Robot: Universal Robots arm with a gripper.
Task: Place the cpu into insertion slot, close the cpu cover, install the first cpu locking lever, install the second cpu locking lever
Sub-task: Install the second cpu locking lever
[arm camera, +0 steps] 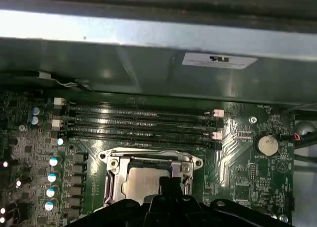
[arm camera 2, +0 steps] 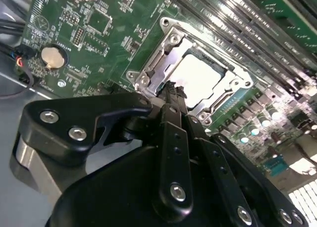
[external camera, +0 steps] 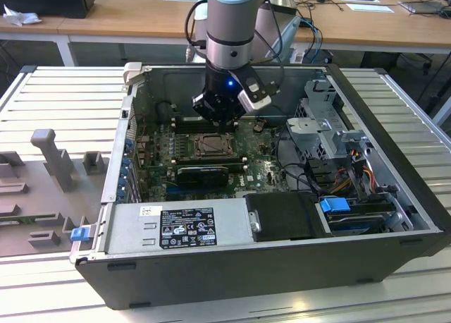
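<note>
Black gripper linkages fill the near foreground in the second wrist view, fingers clenched together, holding nothing, tips at the socket frame's edge. Cpu lies seated in the insertion slot, cpu cover shut over it. Judged step: locking levers. Next move calls for a precise hook-and-press at the frame's 6 o'clock edge.

white labels, print too small to read
</note>
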